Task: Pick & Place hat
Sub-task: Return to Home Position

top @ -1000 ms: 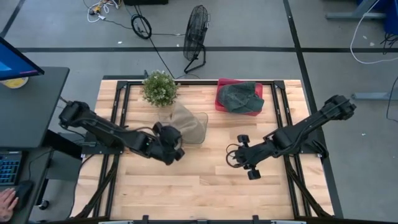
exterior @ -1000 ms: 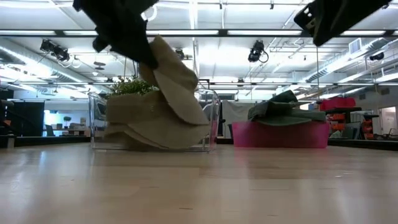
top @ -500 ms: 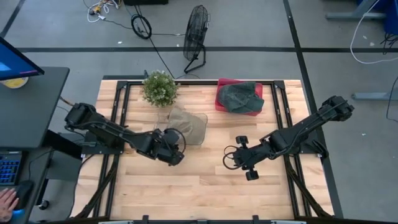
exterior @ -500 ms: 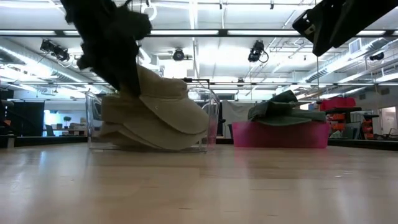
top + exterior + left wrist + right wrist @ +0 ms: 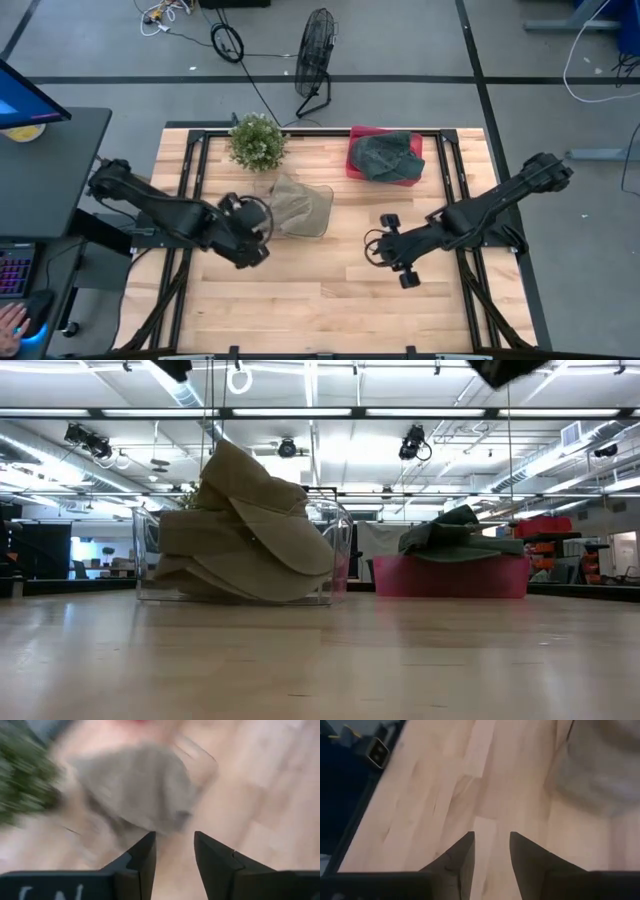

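Observation:
A tan hat (image 5: pixel 296 200) lies on top of a pile of tan hats (image 5: pixel 245 530) inside a clear box (image 5: pixel 340 550) at the table's far middle. My left gripper (image 5: pixel 262 222) hovers just left of the box, open and empty, with the hats ahead of its fingers (image 5: pixel 175 837). A green hat (image 5: pixel 385 155) rests on top of a pink bin (image 5: pixel 450 575) at the far right. My right gripper (image 5: pixel 372 250) waits open over bare wood right of centre, and its wrist view (image 5: pixel 491 837) shows nothing between the fingers.
A potted plant (image 5: pixel 256 140) stands at the far edge just left of the clear box. A floor fan (image 5: pixel 315 50) stands beyond the table. Bare wood (image 5: pixel 320 300) spreads over the near half of the table.
My left gripper held a tan hat hanging over the clear box, lowered it onto the pile and let go. It has since drawn back toward the table's left edge and risen out of the low view. The hat now lies on the pile in the box.

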### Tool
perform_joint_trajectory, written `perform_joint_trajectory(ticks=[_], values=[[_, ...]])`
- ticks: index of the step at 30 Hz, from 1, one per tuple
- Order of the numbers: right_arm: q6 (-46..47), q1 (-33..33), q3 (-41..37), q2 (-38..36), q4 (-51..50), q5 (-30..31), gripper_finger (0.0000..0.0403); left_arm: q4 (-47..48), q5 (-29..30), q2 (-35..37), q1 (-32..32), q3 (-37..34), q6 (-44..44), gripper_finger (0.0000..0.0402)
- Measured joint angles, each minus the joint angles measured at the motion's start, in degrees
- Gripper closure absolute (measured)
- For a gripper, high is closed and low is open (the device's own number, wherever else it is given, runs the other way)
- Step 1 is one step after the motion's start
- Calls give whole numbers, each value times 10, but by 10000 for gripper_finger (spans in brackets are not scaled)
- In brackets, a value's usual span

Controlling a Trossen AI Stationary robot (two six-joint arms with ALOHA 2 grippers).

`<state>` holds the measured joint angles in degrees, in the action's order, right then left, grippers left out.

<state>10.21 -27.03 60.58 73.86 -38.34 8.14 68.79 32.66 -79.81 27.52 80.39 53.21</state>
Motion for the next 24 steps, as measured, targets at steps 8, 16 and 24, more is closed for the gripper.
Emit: perform_joint_trajectory(ticks=[8, 16, 24], values=[[-126, 19, 16, -132, -18, 5, 277, 140, 173, 84, 18, 15, 57, 290], [-209, 91, -70, -289, 61, 1, 277, 106, 220, 221, 18, -96, 30, 301], [-197, 174, -239, -439, 175, 0, 277, -130, 215, 368, 18, -341, -65, 312]])
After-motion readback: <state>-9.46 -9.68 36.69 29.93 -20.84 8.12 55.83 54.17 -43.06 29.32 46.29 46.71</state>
